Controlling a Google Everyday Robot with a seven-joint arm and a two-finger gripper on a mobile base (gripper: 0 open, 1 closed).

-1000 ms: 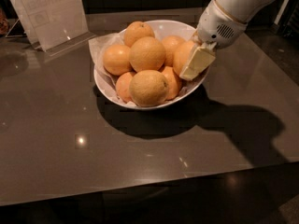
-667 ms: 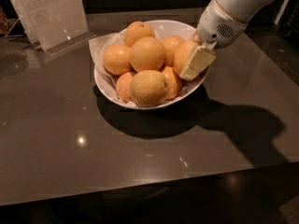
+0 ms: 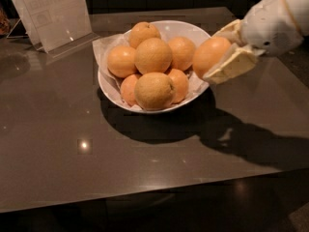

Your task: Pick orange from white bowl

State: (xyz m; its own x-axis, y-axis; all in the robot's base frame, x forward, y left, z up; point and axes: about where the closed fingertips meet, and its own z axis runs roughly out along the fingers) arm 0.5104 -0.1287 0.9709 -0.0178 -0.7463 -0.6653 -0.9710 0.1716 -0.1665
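One table (image 3: 72,144): dark, glossy, and bearing the white bowl (image 3: 112,88), which stands toward its far middle. A small glint (image 3: 84,145) lies in front of the bowl to the left. A broad shadow (image 3: 159,124) spreads from under the bowl toward the right.

One sign stand (image 3: 53,13): clear plastic, upright, behind the bowl and well to its left, apart from it.

One wrist (image 3: 275,23): white, reaching in from the upper right and ending just right of the bowl.

One white bowl: wide, shallow, upright.

One paper lining (image 3: 102,47): white, inside the bowl, with a corner rising above the left rim.

Seven fruits (image 3: 153,55): heaped in the bowl, pale yellow-orange to orange.

One orange (image 3: 206,52): deep orange, at the bowl's right rim, just beside the heap. Whether it touches the rim cannot be told.

One gripper (image 3: 215,57): at the bowl's right rim, its cream fingers (image 3: 231,64) clamped on the orange, one behind and one in front.
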